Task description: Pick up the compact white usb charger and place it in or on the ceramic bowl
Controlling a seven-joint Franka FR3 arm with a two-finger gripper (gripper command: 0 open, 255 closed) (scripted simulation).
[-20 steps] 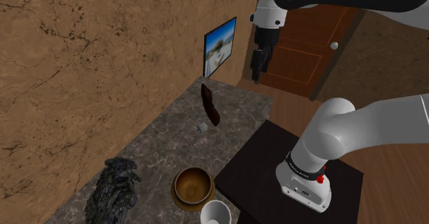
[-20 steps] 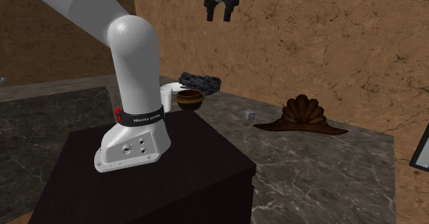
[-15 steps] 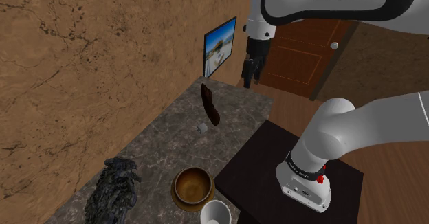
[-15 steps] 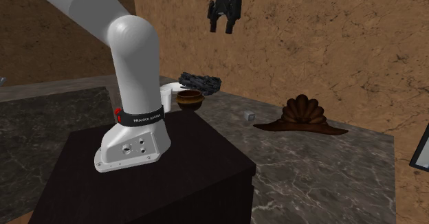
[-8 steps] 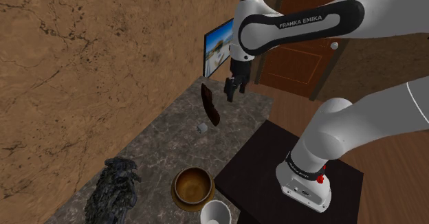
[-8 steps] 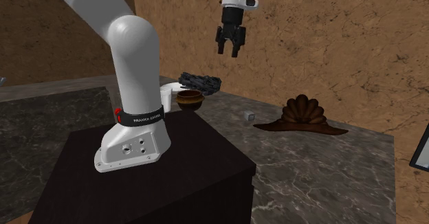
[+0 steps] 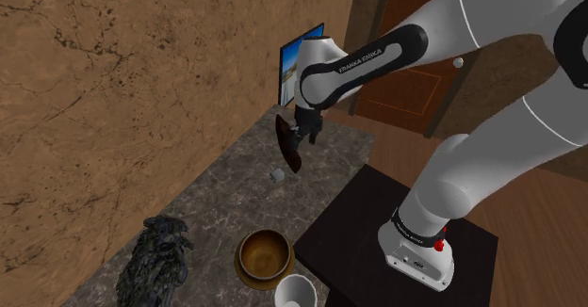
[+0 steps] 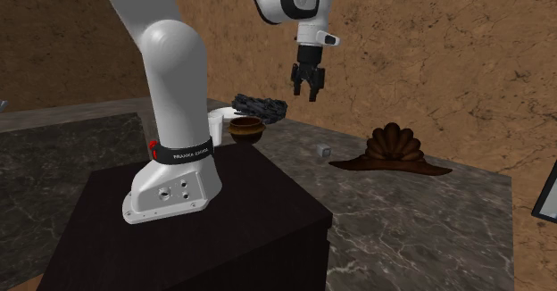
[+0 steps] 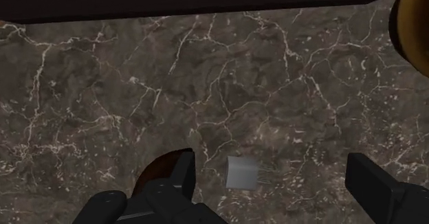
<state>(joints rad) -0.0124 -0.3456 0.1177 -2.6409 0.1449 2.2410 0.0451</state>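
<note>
Shoulder view, left to right: shaggy dark figurine (image 7: 155, 258), then round glossy brown bowl (image 7: 265, 255) on veined dark marble counter (image 7: 217, 201). Bowl well apart from charger (image 7: 277, 175), small pale cube. Scalloped brown ornament (image 7: 288, 145) stands just beside charger, near my gripper (image 7: 302, 139). I see fingers (image 9: 182, 174) spread, nothing held; charger lies below between them, untouched. Arm (image 7: 363, 58) lettering: FRANKA EMIKA.

Grey charger (image 9: 242, 172), white-veined dark counter (image 9: 206, 78)
</note>
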